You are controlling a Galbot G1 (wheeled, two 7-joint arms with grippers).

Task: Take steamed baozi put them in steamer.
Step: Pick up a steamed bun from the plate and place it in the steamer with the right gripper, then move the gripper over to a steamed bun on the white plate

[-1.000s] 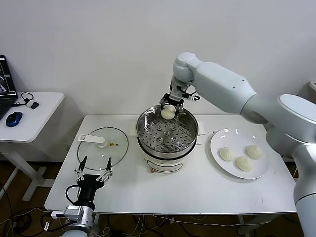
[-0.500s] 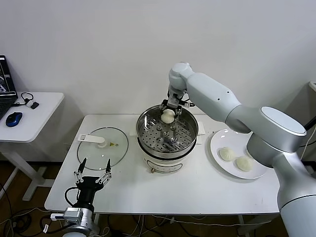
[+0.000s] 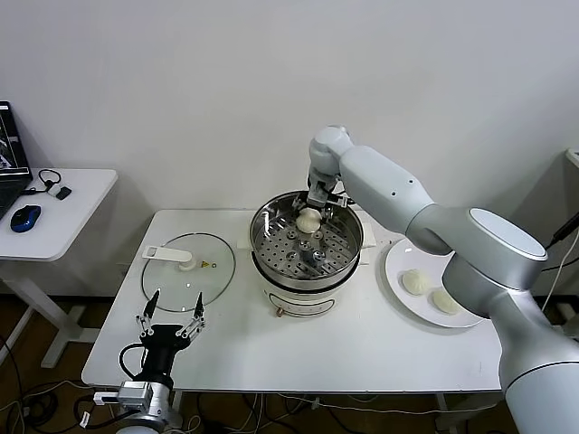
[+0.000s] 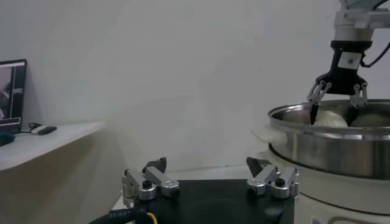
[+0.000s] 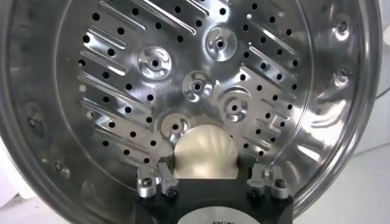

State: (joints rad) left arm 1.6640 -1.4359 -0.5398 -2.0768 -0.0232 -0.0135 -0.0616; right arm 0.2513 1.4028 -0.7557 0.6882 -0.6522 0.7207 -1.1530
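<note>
Head view: the right gripper (image 3: 308, 217) reaches down into the steamer (image 3: 348, 249), a shiny steel basket with a perforated floor seated on a white pot base at the middle of the white table (image 3: 362, 344). One baozi (image 3: 308, 220) lies on the basket floor near the far wall, directly under the gripper. In the right wrist view this bun (image 5: 204, 152) rests on the perforated plate between the fingers (image 5: 148, 181), which stand spread on either side of it with a gap showing on each flank, so the jaws are released rather than clamped on the dough. The left wrist view shows the same gripper (image 4: 337, 100) from the side, its fingertips dipping just below the steamer rim (image 4: 304, 115) around the pale bun (image 4: 329, 118). On the robot's right side of the table, a white plate (image 3: 398, 262) carries two visible baozi (image 3: 415, 282), partly screened by the right arm. The flat glass lid (image 3: 188, 265) lies on the table to the robot's left of the steamer. The left gripper (image 3: 170, 316) waits low at the near left edge of the table, just in front of the lid, jaws spread and holding nothing.
</note>
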